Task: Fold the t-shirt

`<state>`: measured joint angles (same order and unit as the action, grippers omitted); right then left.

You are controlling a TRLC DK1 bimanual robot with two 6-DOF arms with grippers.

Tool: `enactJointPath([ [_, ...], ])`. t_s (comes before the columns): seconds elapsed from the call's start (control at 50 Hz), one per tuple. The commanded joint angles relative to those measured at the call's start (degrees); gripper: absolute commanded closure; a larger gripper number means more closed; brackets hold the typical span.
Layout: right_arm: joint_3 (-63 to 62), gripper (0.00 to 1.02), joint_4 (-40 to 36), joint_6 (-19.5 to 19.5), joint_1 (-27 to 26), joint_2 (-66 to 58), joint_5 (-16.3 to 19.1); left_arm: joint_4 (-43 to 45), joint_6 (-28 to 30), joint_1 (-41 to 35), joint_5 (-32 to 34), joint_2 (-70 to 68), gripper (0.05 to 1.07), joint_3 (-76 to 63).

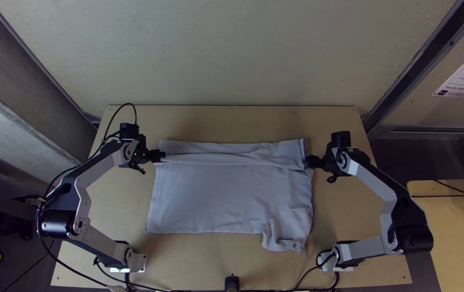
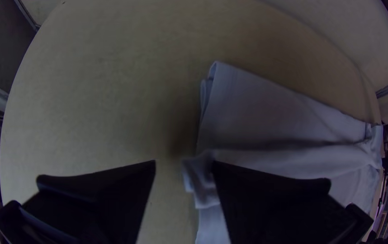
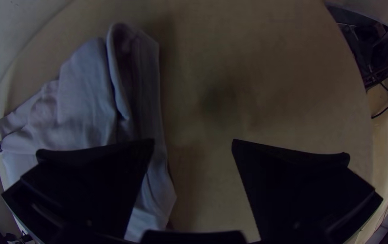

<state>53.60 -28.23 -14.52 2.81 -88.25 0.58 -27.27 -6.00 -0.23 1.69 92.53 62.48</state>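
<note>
- The t-shirt (image 1: 226, 194) lies mid-table (image 1: 340, 216), a fold along its far part.
- Left gripper (image 1: 163, 156): wide, one finger apparently against the cloth's edge.
- Right gripper (image 1: 309, 161): wide, at the opposite edge.

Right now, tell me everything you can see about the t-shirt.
The t-shirt is plain pale grey, of soft-looking cloth. It lies on the wooden table as a wide, rough rectangle, with folded layers at its far corners and a raised ridge running across near the far edge. The near edge is mostly straight, but at the right a rumpled part juts out. The left gripper and right gripper, both open, are at its side edges; whether they touch it, I can't tell.
</note>
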Motion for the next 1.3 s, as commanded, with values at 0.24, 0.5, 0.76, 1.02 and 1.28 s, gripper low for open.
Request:
enactJointPath([
  [0.24,1.8,0.03,-12.9,-0.6,-0.7,14.0,-0.4,-8.3,4.4,0.3,-0.1,-13.0,0.1,1.3],
  [0.5,2.6,0.04,-26.4,-0.6,0.1,22.2,-0.4,-16.5,10.5,-2.3,-0.1,-25.6,0.1,-6.3],
  [0.76,0.4,0.04,-32.1,-0.6,2.2,28.6,-0.4,-22.9,12.5,-3.2,-0.2,-34.7,0.1,-14.5],
  [1.02,-1.6,0.04,-36.4,-0.6,3.5,33.3,-0.4,-35.8,13.0,-4.9,-2.4,-36.5,0.1,-15.5],
  [1.28,-2.4,0.04,-37.5,-0.2,3.6,35.0,-0.4,-48.8,11.7,-10.8,-2.4,-37.5,0.1,-19.2],
])
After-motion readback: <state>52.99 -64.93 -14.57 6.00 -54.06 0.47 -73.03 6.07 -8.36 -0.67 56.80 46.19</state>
